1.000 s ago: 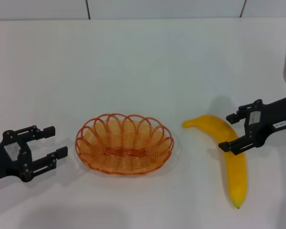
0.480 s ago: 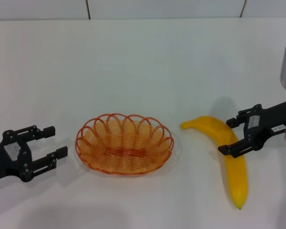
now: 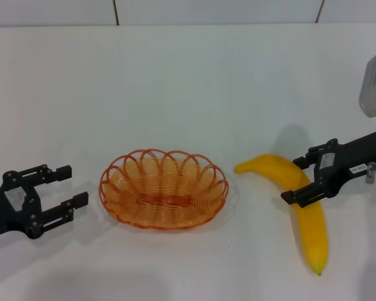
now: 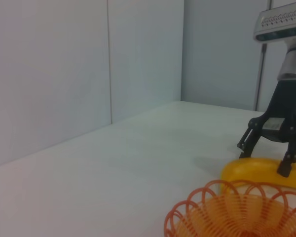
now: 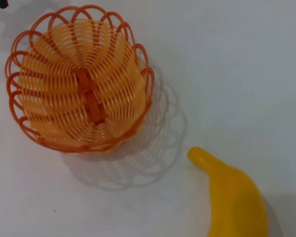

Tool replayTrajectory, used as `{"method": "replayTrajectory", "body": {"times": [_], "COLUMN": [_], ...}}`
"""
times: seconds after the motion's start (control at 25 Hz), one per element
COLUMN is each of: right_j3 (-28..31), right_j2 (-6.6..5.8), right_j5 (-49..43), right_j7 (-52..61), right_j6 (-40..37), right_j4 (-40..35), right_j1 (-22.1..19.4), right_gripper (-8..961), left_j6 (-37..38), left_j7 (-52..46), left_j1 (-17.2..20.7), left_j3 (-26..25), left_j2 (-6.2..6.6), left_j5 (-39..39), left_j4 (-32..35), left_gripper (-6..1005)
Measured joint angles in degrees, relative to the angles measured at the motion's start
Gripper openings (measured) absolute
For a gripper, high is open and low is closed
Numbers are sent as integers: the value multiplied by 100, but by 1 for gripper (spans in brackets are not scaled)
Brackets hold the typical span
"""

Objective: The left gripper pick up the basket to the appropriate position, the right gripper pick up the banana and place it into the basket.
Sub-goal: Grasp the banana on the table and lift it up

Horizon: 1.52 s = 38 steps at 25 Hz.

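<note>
The small label on the right gripper (image 3: 306,180) is unreadable.

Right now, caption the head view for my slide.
Right gripper open astride the banana; left gripper open beside the empty basket.

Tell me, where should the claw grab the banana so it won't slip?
Probably around the thick middle of the banana, coming from above. It lies flat on the table, and the open right gripper already straddles it there, away from the thin stem end.

Orange wire basket (image 3: 163,188) upright (empty), yellow banana (image 3: 298,204) beside it
</note>
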Motion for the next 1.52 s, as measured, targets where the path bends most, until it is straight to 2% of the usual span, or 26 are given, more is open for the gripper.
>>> {"method": "replayTrajectory", "body": {"times": [0.52,0.76,0.96,1.52], "right_j3": [-69,-69,-68,-6], "right_j2": [0,0,0,7], "right_j5": [-74,-77,-76,-20], "right_j7": [111,119,186,250], "right_j6": [46,-22,-42,-226], "right_j4": [4,-34,-42,-224], "right_j1": [10,18,18,50], "right_gripper": [881,732,517,536], "left_j6": [8,8,8,7], "left_j7": [0,0,0,0], "left_j1": [8,21,29,30], "left_j3": [0,0,0,0], "left_j2": [0,0,0,0], "left_j5": [-5,-5,-5,-1], "left_j4": [0,0,0,0], "left_gripper": [603,603,603,604]}}
